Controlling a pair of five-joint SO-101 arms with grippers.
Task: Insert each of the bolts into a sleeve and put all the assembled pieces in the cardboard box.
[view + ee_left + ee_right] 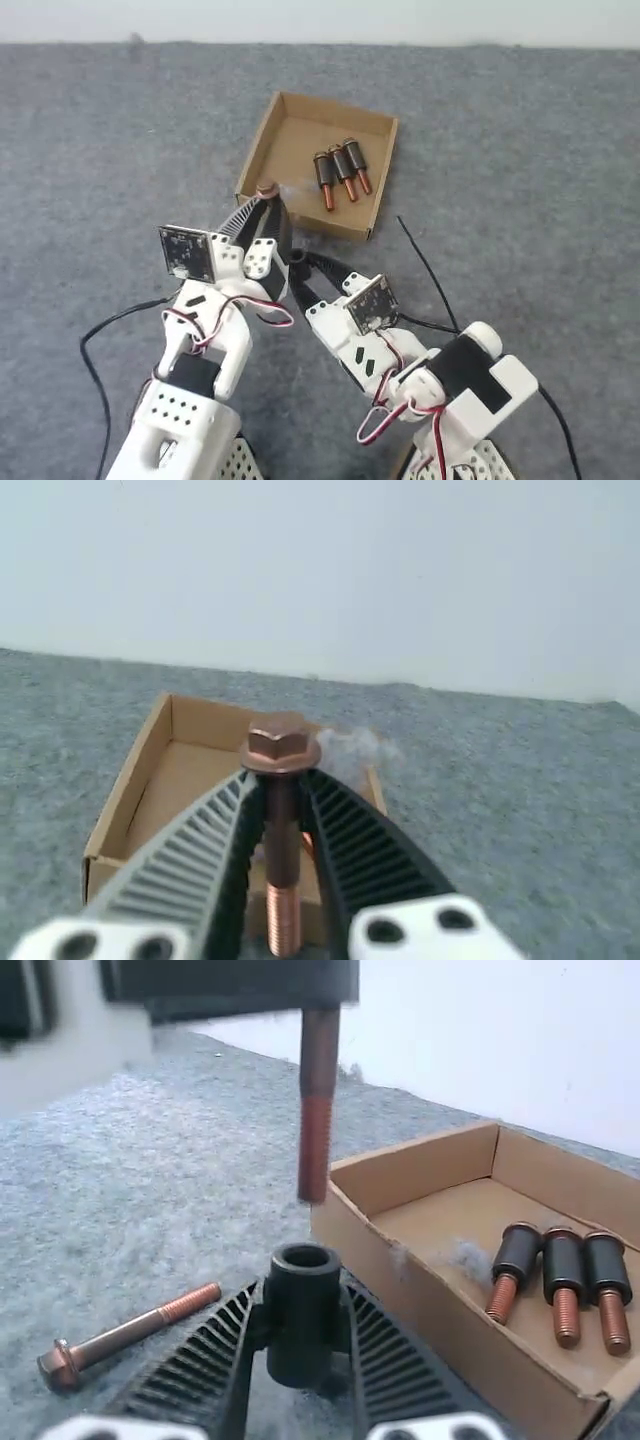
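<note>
- Bolt: copper-coloured metal, hex flange head, shank threaded at lower end. Judged stiff, dense for its size and smooth, so liable to slip or pivot in ribbed pads if gripped off-centre. Held upright, head up, by the near corner of the cardboard box, thread end hanging free above the sleeve.
- Left gripper: clamped on bolt shank just under the head. Sound hold pt, as it leaves the thread end clear for entry.
- Sleeve: short black thick-walled tube, prob. rubber or plastic. Judged light and grippy; may squash if over-clamped, narrowing the bore. Stands bore-up, outside the box, near its wall.
- Right gripper: closed round sleeve mid-body, top rim left clear.
- Alignment: bolt tip above the bore, not yet entered; lateral offset can't be confirmed. Needs coaxial line-up before lowering.
- Second bolt: lies flat on the grey carpet, near the sleeve, not touching it. Best hold again under the head.
- Three assembled pieces: side by side inside the box.
</note>
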